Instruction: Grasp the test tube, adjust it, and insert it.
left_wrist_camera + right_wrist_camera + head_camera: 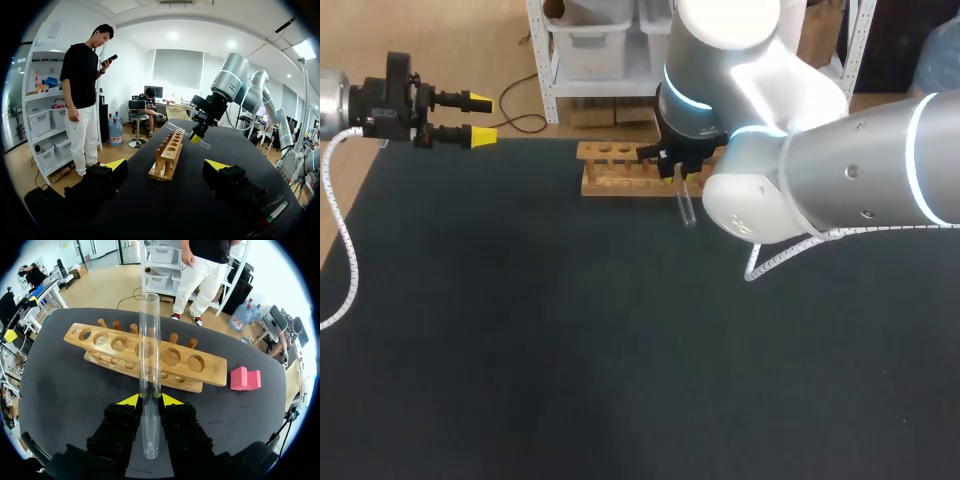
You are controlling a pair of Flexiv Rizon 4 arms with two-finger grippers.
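Right arm (840, 180) comes in from the right, over the far middle of the counter (520, 350). Right jaws closed on the tube (150, 365), one yellow tip touching each side of the glass. Tube clear, held off the counter and tilted, not in any hole. In the head view it shows just near of the rack's (620, 170) right part. In the right wrist view it runs out ahead of the jaws across the rack's middle holes, its open end away from them. Rack wooden, one row of holes, lying left to right at the far middle of the counter. Pink block (245, 378) on the counter just off the rack's right end. Left arm (385, 105) at the far left corner, well apart from the rack. Left jaws open, tips apart, nothing between them, pointing right.
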